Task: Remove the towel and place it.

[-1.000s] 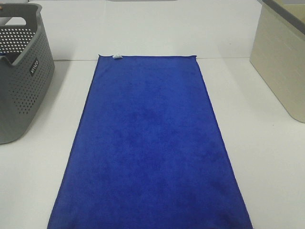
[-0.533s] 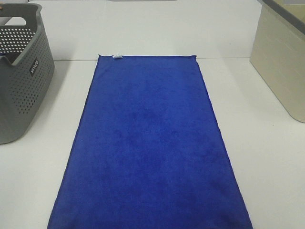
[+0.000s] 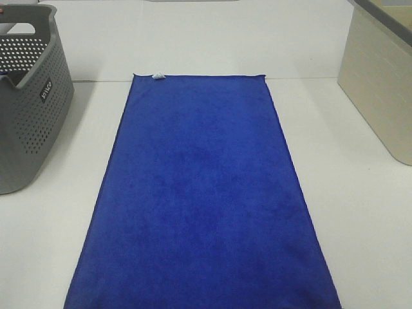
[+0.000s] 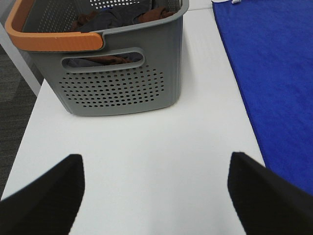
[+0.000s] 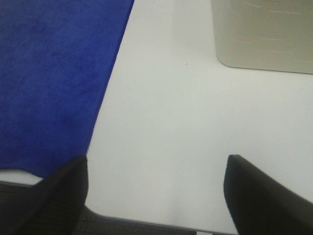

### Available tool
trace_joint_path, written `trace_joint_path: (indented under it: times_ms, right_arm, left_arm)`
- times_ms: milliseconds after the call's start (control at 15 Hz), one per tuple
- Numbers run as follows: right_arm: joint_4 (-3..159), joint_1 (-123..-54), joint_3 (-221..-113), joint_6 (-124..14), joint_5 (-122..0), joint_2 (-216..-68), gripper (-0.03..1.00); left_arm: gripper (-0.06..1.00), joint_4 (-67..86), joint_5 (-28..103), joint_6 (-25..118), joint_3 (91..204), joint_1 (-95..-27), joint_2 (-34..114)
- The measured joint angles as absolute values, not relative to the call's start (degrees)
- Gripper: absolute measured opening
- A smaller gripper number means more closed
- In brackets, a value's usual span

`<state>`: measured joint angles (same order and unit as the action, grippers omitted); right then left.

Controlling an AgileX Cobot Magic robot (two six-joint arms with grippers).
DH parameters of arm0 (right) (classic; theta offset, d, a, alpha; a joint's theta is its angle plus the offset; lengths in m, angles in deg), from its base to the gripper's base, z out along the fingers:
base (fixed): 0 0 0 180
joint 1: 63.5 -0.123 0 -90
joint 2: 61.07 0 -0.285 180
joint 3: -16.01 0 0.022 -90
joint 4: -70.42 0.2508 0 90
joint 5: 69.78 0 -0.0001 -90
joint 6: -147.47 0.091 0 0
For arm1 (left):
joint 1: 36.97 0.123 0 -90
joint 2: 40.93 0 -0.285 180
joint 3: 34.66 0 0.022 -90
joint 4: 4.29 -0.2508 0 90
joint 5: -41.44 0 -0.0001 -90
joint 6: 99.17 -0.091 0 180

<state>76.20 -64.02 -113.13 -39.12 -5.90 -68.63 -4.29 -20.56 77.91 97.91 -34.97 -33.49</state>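
Observation:
The royal-blue towel (image 3: 203, 199) lies spread flat down the middle of the white table (image 3: 360, 212), with a small white tag (image 3: 157, 76) at its far left corner. Its edge shows in the left wrist view (image 4: 274, 73) and the right wrist view (image 5: 49, 83). Neither arm shows in the exterior high view. My left gripper (image 4: 156, 196) is open and empty above bare table between the grey basket and the towel. My right gripper (image 5: 156, 196) is open and empty above the table's front edge, beside the towel's near right corner.
A grey perforated basket (image 3: 29, 122) with an orange handle (image 4: 54, 41) stands at the left and holds dark clothes (image 4: 117, 19). A beige bin (image 3: 380, 84) stands at the right, also in the right wrist view (image 5: 264, 34). The table's front edge (image 5: 146, 220) lies under my right gripper.

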Motion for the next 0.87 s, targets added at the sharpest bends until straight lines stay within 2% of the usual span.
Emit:
trace_joint_path:
  times_ms: [867]
  right_arm:
    - [76.2, -64.0, -113.1, -39.1, -5.9, -68.6, 0.75]
  left_arm:
    - [0.76, -4.3, -20.6, 77.9, 97.9, -35.0, -33.5]
